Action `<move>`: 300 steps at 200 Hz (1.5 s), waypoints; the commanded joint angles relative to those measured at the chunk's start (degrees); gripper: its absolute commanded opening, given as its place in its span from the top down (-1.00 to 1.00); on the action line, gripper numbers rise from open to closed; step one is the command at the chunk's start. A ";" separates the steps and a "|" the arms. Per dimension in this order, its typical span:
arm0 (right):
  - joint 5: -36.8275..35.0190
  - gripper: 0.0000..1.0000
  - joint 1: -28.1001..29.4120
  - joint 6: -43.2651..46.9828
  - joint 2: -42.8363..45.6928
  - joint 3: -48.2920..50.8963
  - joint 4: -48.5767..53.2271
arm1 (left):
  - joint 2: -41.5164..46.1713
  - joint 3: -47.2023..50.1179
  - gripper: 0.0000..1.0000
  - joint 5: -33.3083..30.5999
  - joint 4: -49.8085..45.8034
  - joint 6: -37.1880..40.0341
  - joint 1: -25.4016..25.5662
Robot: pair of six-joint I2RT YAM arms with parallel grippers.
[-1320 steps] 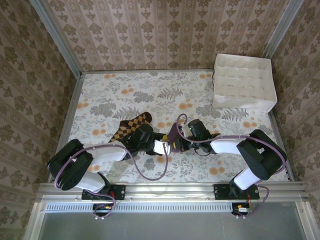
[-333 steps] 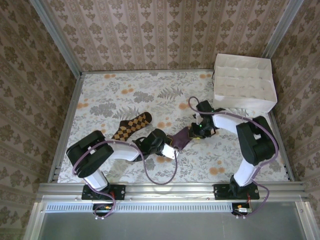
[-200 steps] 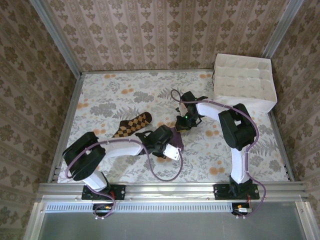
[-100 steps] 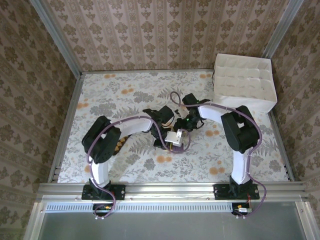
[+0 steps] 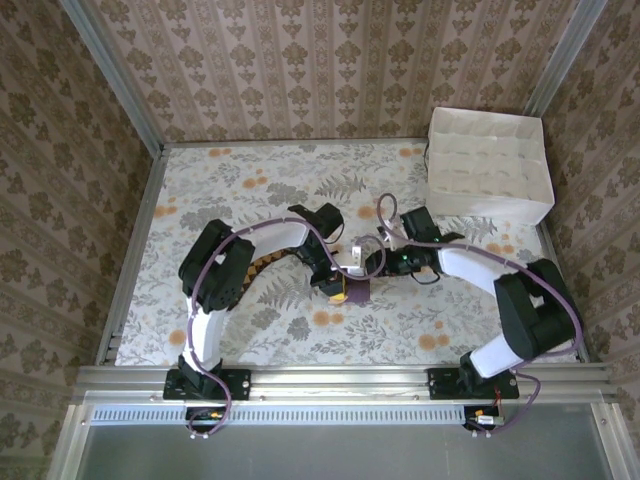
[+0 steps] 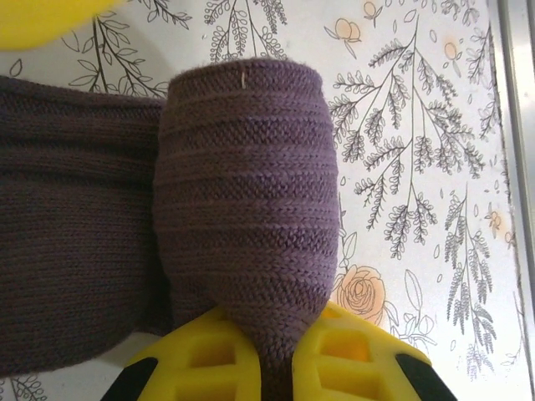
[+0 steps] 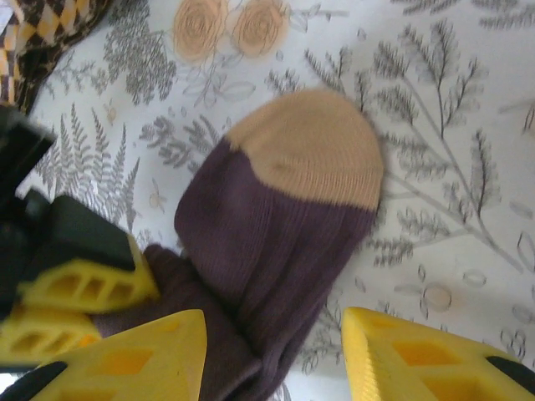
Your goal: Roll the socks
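Note:
The purple sock point(image 6: 247, 184) lies folded on the flowered table, and my left gripper point(image 6: 280, 368) is shut on its doubled end. From above, the left gripper point(image 5: 340, 288) sits mid-table with a bit of the purple sock point(image 5: 358, 291) beside it. My right gripper point(image 7: 272, 359) is open and straddles the sock's purple body point(image 7: 267, 242), whose tan-orange toe point(image 7: 313, 150) points away. From above, the right gripper point(image 5: 380, 263) is just right of the left one. The brown checked sock point(image 7: 38, 21) lies flat, mostly hidden under the left arm point(image 5: 262, 263).
A white compartment box point(image 5: 488, 165) stands at the back right corner. The table point(image 5: 250, 190) is walled by patterned panels on three sides. The left arm stretches across the table's middle, over the brown sock.
The right gripper has opened and let go of the purple sock, shifting slightly farther back and to the right. The left gripper has shut on the sock's folded end.

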State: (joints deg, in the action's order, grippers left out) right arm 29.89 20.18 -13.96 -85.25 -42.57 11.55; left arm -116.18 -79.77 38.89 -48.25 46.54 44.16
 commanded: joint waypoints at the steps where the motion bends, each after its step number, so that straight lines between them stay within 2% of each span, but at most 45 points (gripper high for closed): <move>1: 3.42 0.04 0.44 -2.54 5.02 6.21 -11.34 | -3.06 -0.54 1.00 2.62 -3.00 -2.39 -0.20; 19: 4.36 0.00 1.54 -3.46 8.06 10.19 -16.03 | -3.87 -0.95 1.00 3.03 -3.03 -2.94 -0.48; 59: 4.30 -0.09 5.22 -2.55 7.98 12.16 -19.61 | -7.19 -4.53 1.00 2.85 -5.82 -2.96 -0.86; 93: 2.28 -0.10 6.54 -1.01 3.63 10.80 -18.07 | -9.41 -6.89 1.00 3.42 -7.73 -3.04 -1.09; 154: -1.76 -0.06 7.40 -3.14 -0.50 10.30 -15.12 | -9.29 -5.51 0.95 4.17 -4.38 -4.83 -2.16; 181: -2.73 0.13 7.76 -3.57 -2.29 9.59 -13.51 | -8.10 -3.79 0.85 2.98 -1.40 -5.92 -2.24; 199: -5.49 0.48 7.85 -4.97 -4.37 8.19 -10.57 | -5.82 -1.10 0.68 2.03 2.44 -6.28 -2.26; 227: -9.34 0.79 7.85 -8.24 -8.49 5.10 -6.05 | 0.98 7.80 0.50 1.08 14.12 -6.15 -2.23; 254: -11.19 0.95 7.76 -9.57 -12.04 2.64 -2.47 | 6.74 14.15 0.43 -1.68 22.33 -6.79 -2.16; 264: -11.94 1.00 7.68 -10.14 -12.76 2.02 -1.57 | 8.91 16.46 0.40 -5.04 24.99 -6.67 -2.20; 300: -13.80 1.00 6.81 -11.57 -13.91 1.43 0.29 | 19.64 29.31 0.24 -12.03 42.81 -5.52 -1.94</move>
State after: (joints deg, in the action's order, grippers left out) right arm 27.51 27.62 -24.03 -94.65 -43.18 2.42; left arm -102.65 -58.33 35.24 -17.78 39.38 42.11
